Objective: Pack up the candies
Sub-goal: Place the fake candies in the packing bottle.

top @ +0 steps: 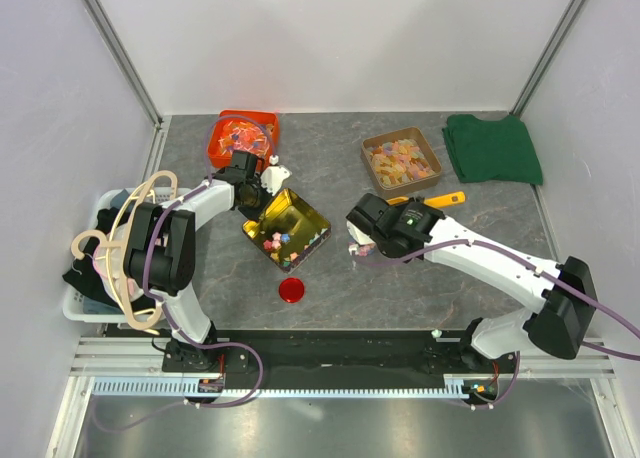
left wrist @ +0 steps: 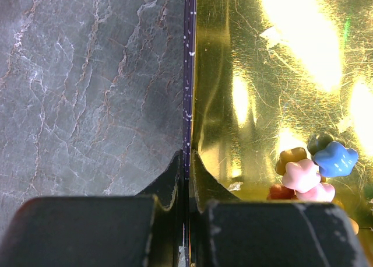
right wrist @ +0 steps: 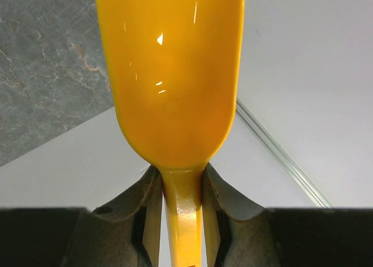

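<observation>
The grey marble table (top: 420, 278) is carrying everything, and the two arms are reaching over it from its near edge. The left arm (top: 195, 210) is leaning forward and bending in toward the middle, while the right arm (top: 490, 260) is stretching across from the right, its wrist turned so its fingers are pointing toward the back right corner. Between them a gold tin (top: 300, 213) is lying open on the table, set cornerwise. The left gripper (left wrist: 186, 168) is pinching the tin's thin left rim, its fingers (left wrist: 169, 182) closed with one outside the wall and one inside. The right gripper (right wrist: 182, 188) is clamping the narrow handle of an orange scoop (right wrist: 172, 74), whose glossy bowl is sticking out to the left, well apart from the tin. The candies (top: 290, 240) are sitting inside the tin in a loose mixed cluster; from the left wrist, pink, blue, brown and red ones are lying just right of the inner finger, not touching it.
</observation>
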Controlling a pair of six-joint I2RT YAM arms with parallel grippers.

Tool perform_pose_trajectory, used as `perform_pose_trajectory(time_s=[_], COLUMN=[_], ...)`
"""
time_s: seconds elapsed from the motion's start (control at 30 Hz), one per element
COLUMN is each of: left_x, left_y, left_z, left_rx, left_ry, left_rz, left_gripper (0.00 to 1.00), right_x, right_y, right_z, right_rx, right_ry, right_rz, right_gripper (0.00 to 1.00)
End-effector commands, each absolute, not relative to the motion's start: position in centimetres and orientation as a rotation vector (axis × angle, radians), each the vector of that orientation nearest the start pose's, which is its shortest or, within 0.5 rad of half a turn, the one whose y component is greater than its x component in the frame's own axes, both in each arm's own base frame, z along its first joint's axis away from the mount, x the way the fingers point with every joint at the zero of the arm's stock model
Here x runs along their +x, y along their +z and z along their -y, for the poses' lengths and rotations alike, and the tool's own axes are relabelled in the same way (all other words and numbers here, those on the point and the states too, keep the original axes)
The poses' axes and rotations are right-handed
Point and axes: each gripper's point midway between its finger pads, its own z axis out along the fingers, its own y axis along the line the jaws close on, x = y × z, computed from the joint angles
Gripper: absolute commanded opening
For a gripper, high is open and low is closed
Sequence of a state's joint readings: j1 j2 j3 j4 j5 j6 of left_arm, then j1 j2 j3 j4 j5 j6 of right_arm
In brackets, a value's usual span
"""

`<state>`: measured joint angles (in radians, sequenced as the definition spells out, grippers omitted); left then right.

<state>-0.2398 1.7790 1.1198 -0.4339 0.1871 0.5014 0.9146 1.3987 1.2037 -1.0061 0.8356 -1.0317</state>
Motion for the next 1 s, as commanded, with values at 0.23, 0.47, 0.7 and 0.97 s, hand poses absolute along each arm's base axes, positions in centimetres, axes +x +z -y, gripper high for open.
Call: perform_pose_trajectory(time_s=[0.23,0.47,0.7,0.97], left_x=[37.7,38.5,39.0,39.1], left_y=[3.8,5.5,3.3,2.8], left_z=[11.2,11.6,12.3,12.5], left_rx=[0.981,0.992,0.988,0.971], left_ry=[-0.196,-0.194,-0.262,-0.305], left_rz=[-2.393,-2.337,-2.399,-2.43], left_gripper=[0.02,0.02,0.02,0.23], right_x=[31.2,33.9,34.6,34.3], right_y=[28.0,29.8,28.8,27.7], right_z=[-14.1,-19.5,-25.7,-26.9], right_rx=[-1.835,-1.765,-1.642,-1.596], right_ry=[-1.269,-1.195,-0.748,-0.581], right_rz=[-1.542,-1.457,-1.558,-1.593], right_gripper=[0.0,0.0,0.0,0.0])
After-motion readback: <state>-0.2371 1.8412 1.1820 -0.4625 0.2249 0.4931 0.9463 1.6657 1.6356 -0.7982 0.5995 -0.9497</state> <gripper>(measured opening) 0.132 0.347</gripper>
